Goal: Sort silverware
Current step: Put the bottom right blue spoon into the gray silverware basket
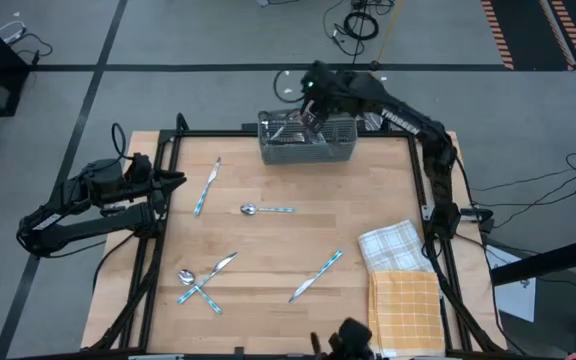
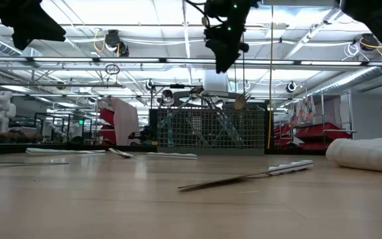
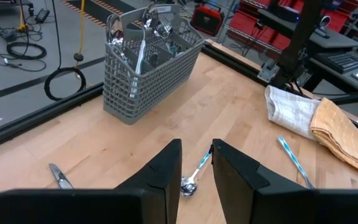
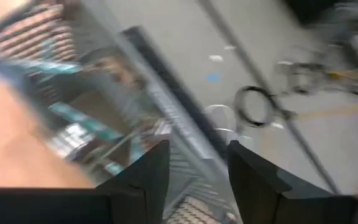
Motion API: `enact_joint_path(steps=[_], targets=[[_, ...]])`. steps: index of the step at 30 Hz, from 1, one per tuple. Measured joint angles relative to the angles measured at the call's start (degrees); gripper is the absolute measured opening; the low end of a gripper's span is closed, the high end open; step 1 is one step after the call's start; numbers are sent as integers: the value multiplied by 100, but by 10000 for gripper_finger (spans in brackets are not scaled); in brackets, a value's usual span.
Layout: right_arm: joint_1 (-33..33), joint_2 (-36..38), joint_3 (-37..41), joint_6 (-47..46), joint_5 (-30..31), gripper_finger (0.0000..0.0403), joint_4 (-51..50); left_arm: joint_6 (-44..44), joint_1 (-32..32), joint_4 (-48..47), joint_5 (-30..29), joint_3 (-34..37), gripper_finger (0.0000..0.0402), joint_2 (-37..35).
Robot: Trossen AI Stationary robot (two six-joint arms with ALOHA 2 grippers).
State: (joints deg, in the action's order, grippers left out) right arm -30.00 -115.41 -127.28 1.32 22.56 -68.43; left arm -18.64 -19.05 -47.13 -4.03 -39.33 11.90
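Silverware, shiny metal heads with light blue patterned handles, is lying scattered flat on the pale wooden tabletop [image 1: 288, 250]: one slim knife [image 1: 207, 186] angled near the left edge, one spoon [image 1: 266, 209] mid-table with its round bowl pointing left, a crossed pair at front left, spoon [image 1: 197, 290] under a knife [image 1: 214, 271], and another long knife [image 1: 316, 276] lying diagonally at front right. More pieces are standing upright, handles and heads mixed, in the grey wire-mesh rectangular caddy basket [image 1: 306, 144] at the table's far edge.

Right of the front knife, a white checked cloth [image 1: 392, 246] is sitting crumpled, touching a folded orange waffle-texture towel [image 1: 405, 300] at the front right corner.

Right gripper [image 1: 313, 112] is hanging above the basket's middle, arm reaching in from the right rear corner, wrist pointing down. Fingers are standing apart with a clear gap; nothing between them in the wrist view, though that view is blurred.

Left gripper [image 3: 196, 167] is waiting off the table's left edge, arm folded low, aiming across the table toward the mid-table spoon and the basket. Its dark wedge-shaped fingers are parted by a narrow gap, holding nothing.
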Motion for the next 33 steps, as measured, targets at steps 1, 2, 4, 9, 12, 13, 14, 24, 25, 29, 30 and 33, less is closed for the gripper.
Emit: enact_joint_path(steps=[1,2,4,9,12,13,14,24,25,29,30,33], targets=[[-104,3,1,149,-352,151,-27,1,0,0,-15,0,95,0],[-183,3,1,350,-686,157,-48,1,0,0,-40,0,95,0],[-243,-73,2,859,-992,173,2,1,0,0,-78,0,95,0],[-147,-403,7,2071,-1095,215,512,3,2,0,-146,0,95,0],[-73,-572,7,2404,-1095,228,782,6,1,-2,-219,0,95,0],[-55,-626,7,2454,-1067,230,864,5,0,-2,-228,0,95,1],[-52,-661,7,2479,-999,230,940,7,2,-3,-240,0,95,0],[-266,-676,7,2678,-1042,218,1485,112,1,-12,-358,0,95,0],[-286,-676,7,2674,-1158,218,1485,122,0,-11,-402,0,95,1],[-310,-707,7,2705,-1228,217,1416,194,2,-13,-499,0,95,0],[-306,-710,9,2725,-1244,217,1407,236,1,-12,-507,0,95,0],[-306,-711,7,2781,-1252,217,1409,262,0,-12,-528,0,95,0]])
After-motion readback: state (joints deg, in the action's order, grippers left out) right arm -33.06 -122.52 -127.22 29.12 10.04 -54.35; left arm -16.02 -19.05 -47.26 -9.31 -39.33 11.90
